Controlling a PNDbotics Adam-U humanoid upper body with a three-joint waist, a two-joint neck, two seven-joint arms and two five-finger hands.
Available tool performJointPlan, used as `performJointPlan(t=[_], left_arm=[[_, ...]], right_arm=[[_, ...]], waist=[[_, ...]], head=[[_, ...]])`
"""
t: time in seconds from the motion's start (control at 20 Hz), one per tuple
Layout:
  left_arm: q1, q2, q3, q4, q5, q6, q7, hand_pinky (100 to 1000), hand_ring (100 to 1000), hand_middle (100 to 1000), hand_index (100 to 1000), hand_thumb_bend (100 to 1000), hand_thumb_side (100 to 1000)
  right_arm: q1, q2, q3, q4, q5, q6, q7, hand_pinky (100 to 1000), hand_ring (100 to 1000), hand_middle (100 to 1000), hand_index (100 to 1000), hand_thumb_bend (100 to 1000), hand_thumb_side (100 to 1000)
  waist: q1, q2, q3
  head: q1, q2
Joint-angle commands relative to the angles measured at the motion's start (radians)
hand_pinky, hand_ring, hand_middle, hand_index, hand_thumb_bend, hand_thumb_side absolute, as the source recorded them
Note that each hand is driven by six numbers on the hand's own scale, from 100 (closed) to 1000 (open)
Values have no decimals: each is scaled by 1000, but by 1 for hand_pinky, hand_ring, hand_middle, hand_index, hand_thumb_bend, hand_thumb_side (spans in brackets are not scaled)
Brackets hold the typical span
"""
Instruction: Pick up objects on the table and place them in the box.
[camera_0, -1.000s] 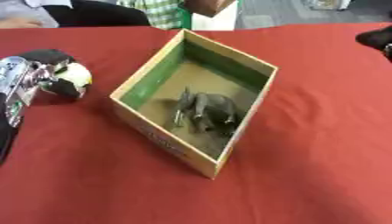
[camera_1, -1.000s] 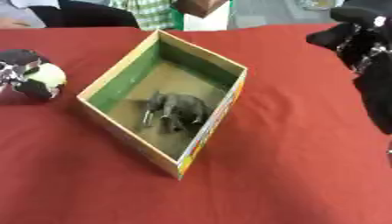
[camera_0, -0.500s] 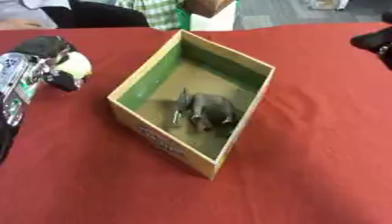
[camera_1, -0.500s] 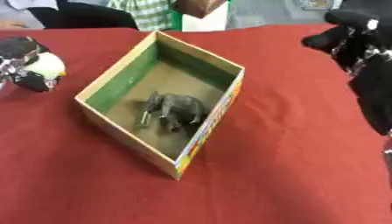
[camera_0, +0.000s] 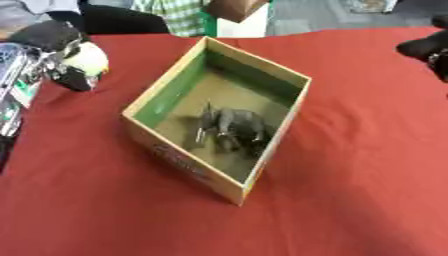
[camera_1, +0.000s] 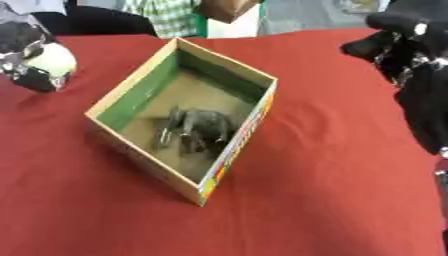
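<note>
The left hand (camera_0: 54, 55) curls round a pale ball (camera_0: 87, 59) near the table's (camera_0: 350, 165) left edge, beside the box (camera_0: 262, 165). It looks light, smooth, best cupped. The right hand's (camera_1: 411, 45) fingers: spread open.

— What's in my left hand (camera_0: 54, 55)?
— A pale round thing (camera_0: 87, 58), mostly hidden by my fingers; too blurred to name.
— And my right hand (camera_1: 404, 47)?
— Cut off at the edge, fingers spread open.
— The grey toy (camera_0: 232, 127) in the box (camera_0: 166, 150)?
— An elephant.
</note>
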Motion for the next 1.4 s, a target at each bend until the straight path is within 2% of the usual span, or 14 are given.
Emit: performJointPlan(t=[0.05,0.2,0.25,0.3,0.45,0.6,1.0,1.2,1.4], left_arm=[[-37,22,-16,-117,20,-35,4,160,449,406,622,100,312],[-62,-7,-39,-213,46,-67,-10,133,441,396,605,100,320],[-70,-19,-49,-245,57,-79,-17,126,438,394,596,100,407],[-77,-31,-59,-275,69,-90,-25,125,437,393,592,100,321],[-91,-71,-85,-342,96,-114,-54,124,436,393,586,100,316],[-95,-120,-109,-364,110,-127,-84,128,440,396,568,100,306],[-66,-260,-182,-262,65,-140,-121,164,469,429,514,100,268],[-44,-292,-200,-198,10,-144,-127,184,485,446,515,100,255],[-35,-312,-208,-142,-47,-146,-138,204,500,461,528,100,249]], right_arm=[[-7,-14,-7,-21,-1,0,-2,894,772,612,850,100,1000],[-12,-15,-4,-21,-5,-1,-2,893,772,612,849,100,1000],[-13,-14,-3,-21,-7,-1,-1,893,772,612,849,100,1000],[-14,-14,-2,-21,-8,-1,-1,893,772,612,849,100,1000],[-16,-11,0,-21,-12,2,0,893,772,611,849,100,1000],[-16,-8,2,-21,-15,6,0,893,772,610,849,100,1000],[-22,-1,7,-21,-26,15,3,893,771,607,849,100,1000],[-21,3,8,-21,-31,19,3,893,771,606,849,100,1000],[-19,8,8,-21,-33,22,2,893,771,604,849,100,1000]], waist=[[0,-31,0],[0,-35,0],[1,-37,0],[2,-39,0],[6,-44,-3],[12,-49,-6],[28,-60,-16],[33,-67,-19],[34,-73,-20]], head=[[-8,6],[-12,13],[-13,16],[-14,17],[-16,23],[-15,24],[1,34],[13,60],[19,66]])
